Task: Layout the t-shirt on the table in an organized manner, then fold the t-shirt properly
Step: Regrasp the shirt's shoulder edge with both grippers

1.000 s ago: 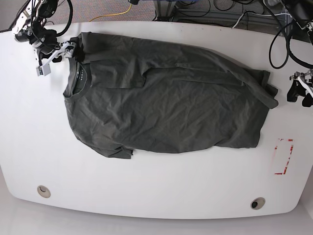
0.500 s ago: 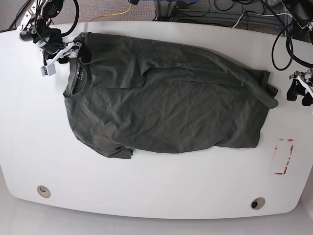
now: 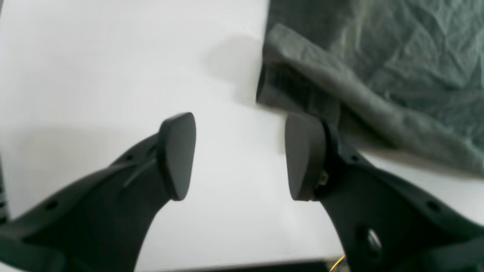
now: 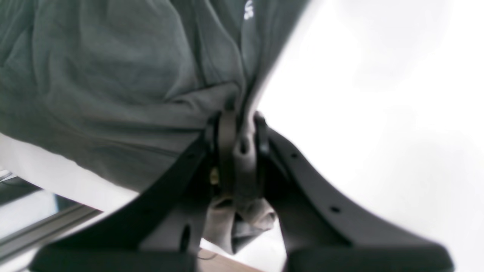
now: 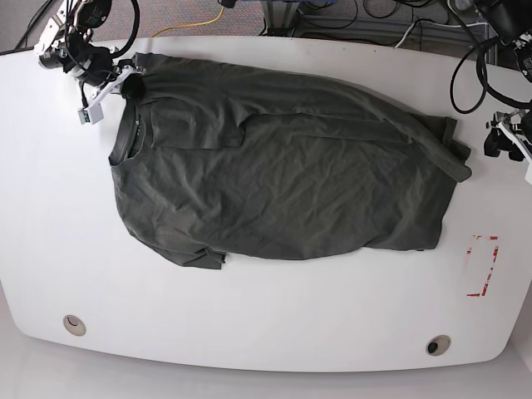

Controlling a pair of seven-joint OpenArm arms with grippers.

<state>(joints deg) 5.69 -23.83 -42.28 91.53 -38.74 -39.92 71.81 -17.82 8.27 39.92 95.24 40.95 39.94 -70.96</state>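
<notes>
The dark grey-green t-shirt [image 5: 283, 179] lies spread and wrinkled across the white table [image 5: 266, 316], collar toward the base view's left. At its far left shoulder corner my right gripper [image 5: 129, 83] is shut on a bunch of the t-shirt [image 4: 113, 75]; in the right wrist view the cloth is pinched between the jaws [image 4: 238, 147] and hangs out below them. My left gripper [image 5: 509, 148] stands open at the right table edge. In the left wrist view the left gripper [image 3: 240, 156] has only bare table between its fingers, and the t-shirt's hem fold [image 3: 340, 98] lies just beyond the right fingertip.
A red tape rectangle [image 5: 482, 266] marks the table at the right. Two round grommet holes [image 5: 74, 324] [image 5: 437, 345] sit near the front edge. Cables [image 5: 465, 75] and a yellow wire [image 5: 199, 23] run behind the far edge.
My right gripper moved up to the shirt's far left shoulder corner and shut on the cloth. The left gripper shifted slightly toward the far edge, still open.
</notes>
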